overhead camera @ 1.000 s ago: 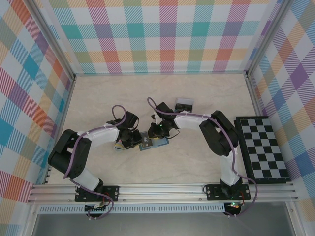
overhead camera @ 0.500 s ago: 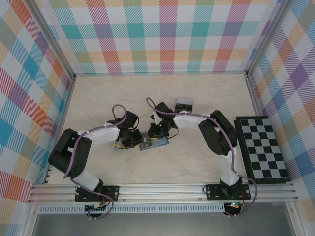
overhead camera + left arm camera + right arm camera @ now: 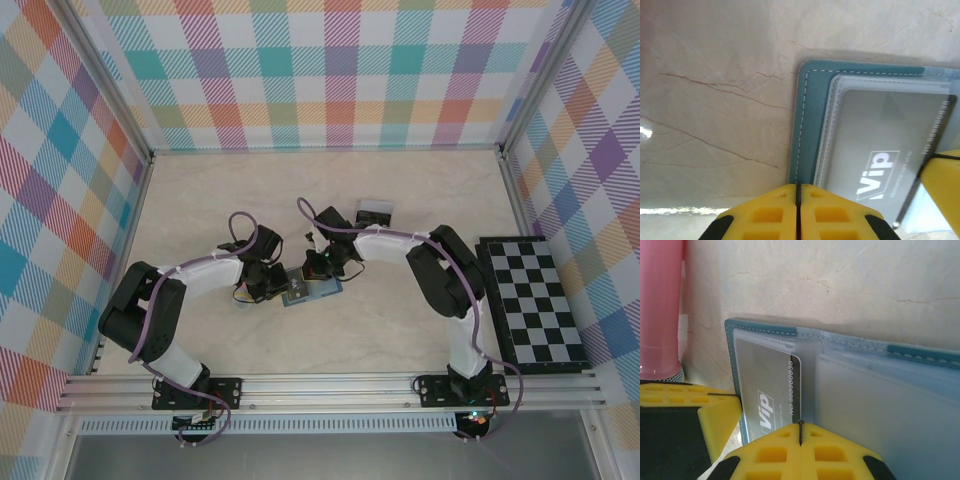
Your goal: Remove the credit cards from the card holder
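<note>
**newbie:** So why are both arms crowded onto one little holder point(image 3: 812, 125)?

**tinkerer:** Division of labour, I'd guess. The left gripper point(image 3: 797, 190) is pinched flat on the holder's stitched teal edge, probably to pin it to the table point(image 3: 715, 75). The right gripper point(image 3: 800, 429) is closed too. The corner of the grey "Vip" card point(image 3: 767, 390) runs right into its seam, so it looks clamped on the card.

**newbie:** Card out yet?

**tinkerer:** Nope, it looks mostly inside the clear sleeve point(image 3: 880, 405). It's thin glossy plastic in a snug, soft pocket. Without an anchor the whole holder would likely slide on that smooth marble-look top. There's a wide pink cylinder point(image 3: 660, 310) just beside the holder's end, too.
</note>
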Controlling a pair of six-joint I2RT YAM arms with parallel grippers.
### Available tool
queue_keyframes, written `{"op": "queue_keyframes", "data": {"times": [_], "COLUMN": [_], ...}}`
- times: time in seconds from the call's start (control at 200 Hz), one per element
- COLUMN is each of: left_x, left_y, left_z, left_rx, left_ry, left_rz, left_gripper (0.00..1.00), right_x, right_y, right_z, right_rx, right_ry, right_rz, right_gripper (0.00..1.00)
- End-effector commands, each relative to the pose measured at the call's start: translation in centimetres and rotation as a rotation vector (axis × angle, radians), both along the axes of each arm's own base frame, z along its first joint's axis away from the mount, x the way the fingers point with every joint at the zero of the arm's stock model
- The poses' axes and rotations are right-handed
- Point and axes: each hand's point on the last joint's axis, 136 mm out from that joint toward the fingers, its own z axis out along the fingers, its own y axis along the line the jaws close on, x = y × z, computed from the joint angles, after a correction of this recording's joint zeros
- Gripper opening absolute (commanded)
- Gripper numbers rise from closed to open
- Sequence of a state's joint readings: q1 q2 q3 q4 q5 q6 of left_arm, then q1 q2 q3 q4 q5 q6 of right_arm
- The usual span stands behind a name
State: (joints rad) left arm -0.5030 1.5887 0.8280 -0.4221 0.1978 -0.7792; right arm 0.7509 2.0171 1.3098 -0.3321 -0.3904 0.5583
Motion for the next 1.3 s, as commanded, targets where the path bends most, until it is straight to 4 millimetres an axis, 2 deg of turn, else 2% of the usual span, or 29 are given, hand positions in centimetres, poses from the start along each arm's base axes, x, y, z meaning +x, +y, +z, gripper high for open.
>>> {"op": "queue_keyframes", "data": {"times": [0.0, 0.19, 0.275, 0.505, 0.61, 0.83, 1.085, 1.295], "left_x": [-0.1, -0.3, -0.1, 1.4, 1.7, 1.5, 0.6, 0.0], "left_y": [0.2, -0.2, -0.5, -2.2, -3.2, -3.6, -2.5, -1.7], "left_z": [0.7, 0.0, 0.2, 3.7, 4.4, 2.4, 0.3, -0.6], "left_rx": [0.036, 0.02, 0.005, -0.096, -0.146, -0.133, -0.062, -0.026], "left_ry": [-0.013, 0.01, 0.004, -0.1, -0.116, -0.053, 0.01, 0.03], "left_rz": [-0.037, -0.037, -0.038, -0.067, -0.084, -0.096, -0.101, -0.101], "left_gripper": [0.09, 0.09, 0.09, 0.11, 0.11, 0.09, 0.08, 0.08], "right_x": [0.0, 0.3, 0.2, -0.2, -0.2, 0.0, 0.5, 1.4], "right_y": [-0.9, -1.9, -2.2, -2.1, -1.6, -1.4, -2.1, -1.9], "right_z": [1.3, 1.1, 0.7, 0.3, 0.2, 0.3, 0.7, 1.1], "right_rx": [-0.019, -0.051, -0.066, -0.06, -0.041, -0.042, -0.095, -0.109], "right_ry": [-0.055, -0.069, -0.065, -0.043, -0.03, -0.036, -0.075, -0.101], "right_rz": [0.013, -0.006, -0.01, 0.002, 0.012, 0.019, 0.032, 0.02], "right_gripper": [0.0, 0.0, 0.0, 0.0, 0.0, 0.0, 0.0, 0.0]}}
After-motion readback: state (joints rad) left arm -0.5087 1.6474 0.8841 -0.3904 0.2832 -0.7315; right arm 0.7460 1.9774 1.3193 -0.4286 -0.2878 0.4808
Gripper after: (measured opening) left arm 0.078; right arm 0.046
